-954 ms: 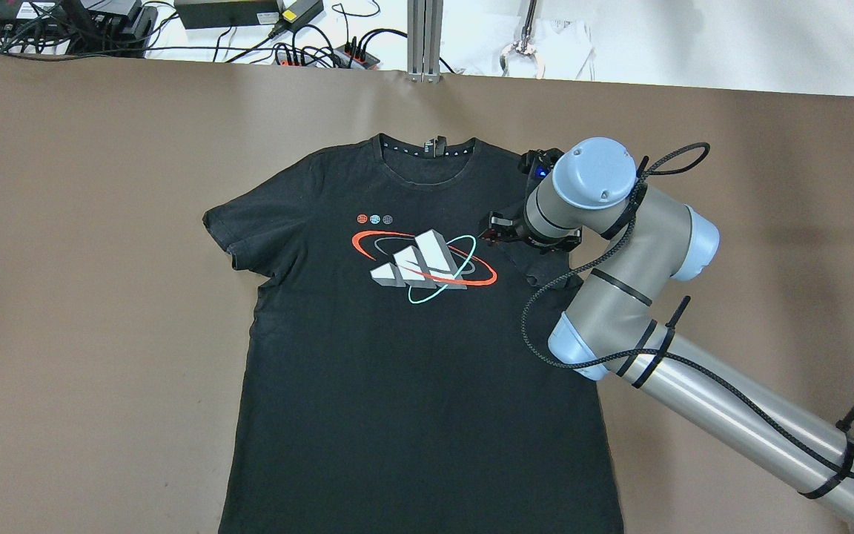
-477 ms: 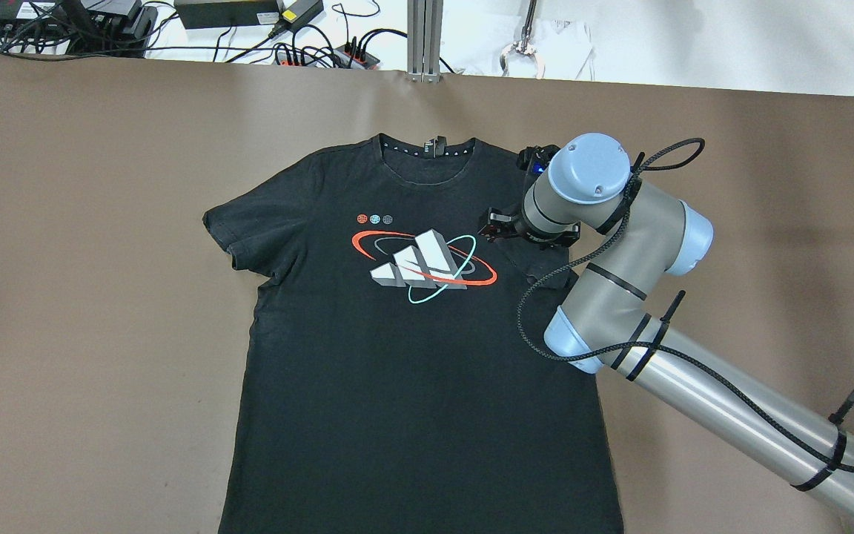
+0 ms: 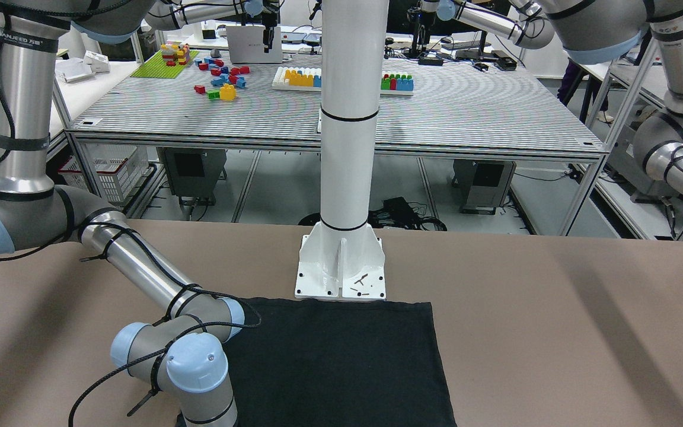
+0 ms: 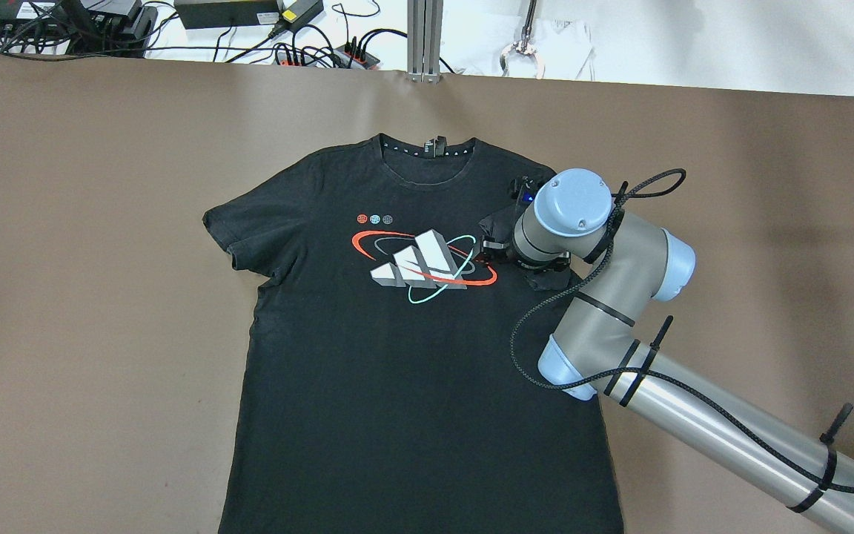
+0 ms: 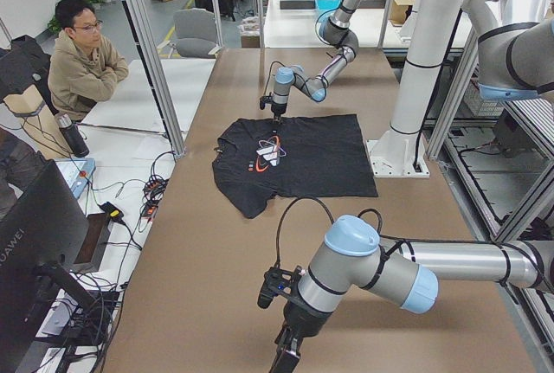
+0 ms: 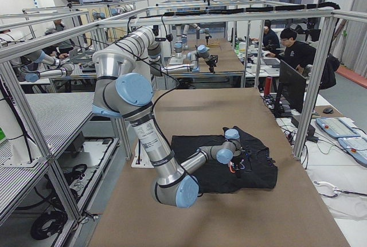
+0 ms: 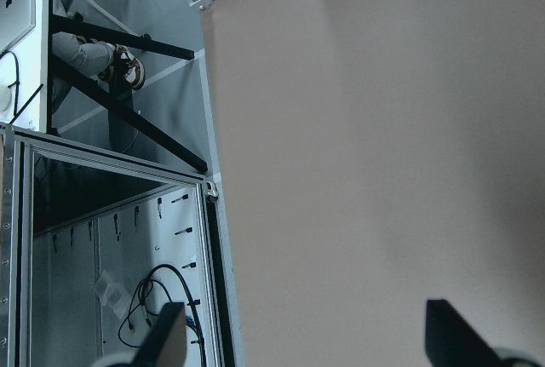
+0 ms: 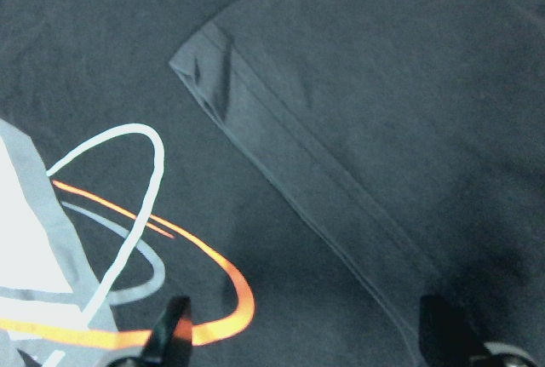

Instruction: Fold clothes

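Note:
The clothes are one black T-shirt (image 4: 397, 371) with a white, red and teal print (image 4: 427, 267), lying flat and face up on the brown table (image 4: 101, 222). Its collar points away from the robot. My right gripper (image 4: 488, 247) hovers low over the shirt's right sleeve, which lies folded inward beside the print. In the right wrist view the right gripper (image 8: 306, 341) is open, and the sleeve hem (image 8: 289, 188) runs diagonally on the cloth, gripped by neither finger. My left gripper (image 7: 306, 341) is open over bare table near its edge, far from the shirt.
The white column base (image 3: 341, 267) stands right at the shirt's bottom hem. Cables and power strips (image 4: 308, 52) lie beyond the table's far edge. A person (image 5: 82, 61) sits past the far side. The table edge (image 7: 213, 214) runs close to the left gripper.
The right arm has shifted toward the robot and slightly toward the print. Beside the gripper, the right sleeve's cloth still lies folded in over the chest.

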`<action>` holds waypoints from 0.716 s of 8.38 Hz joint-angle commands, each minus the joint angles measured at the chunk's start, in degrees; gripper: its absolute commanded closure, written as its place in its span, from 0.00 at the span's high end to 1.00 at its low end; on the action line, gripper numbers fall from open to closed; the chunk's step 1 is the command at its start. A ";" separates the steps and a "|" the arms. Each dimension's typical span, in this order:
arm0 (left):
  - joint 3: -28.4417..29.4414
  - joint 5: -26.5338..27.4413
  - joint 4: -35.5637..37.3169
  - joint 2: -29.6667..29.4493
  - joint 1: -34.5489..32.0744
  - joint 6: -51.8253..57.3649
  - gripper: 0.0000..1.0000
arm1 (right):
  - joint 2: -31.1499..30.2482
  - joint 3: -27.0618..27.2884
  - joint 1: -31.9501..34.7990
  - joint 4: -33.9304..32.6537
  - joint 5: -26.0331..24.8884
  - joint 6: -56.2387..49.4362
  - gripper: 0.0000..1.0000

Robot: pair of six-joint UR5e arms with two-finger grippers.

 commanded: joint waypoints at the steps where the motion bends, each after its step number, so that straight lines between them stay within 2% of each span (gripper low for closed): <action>1: -0.05 0.00 0.01 0.00 0.02 -0.06 1.00 | -6.02 5.56 -0.50 0.51 0.21 0.28 0.94; 4: -0.22 0.00 0.01 -0.09 0.02 -0.06 1.00 | -6.64 7.05 -0.67 -0.01 0.38 0.28 0.94; 6: -0.22 -2.44 0.10 -0.35 0.02 -0.14 1.00 | -9.61 12.65 -0.59 -1.67 3.78 0.36 0.94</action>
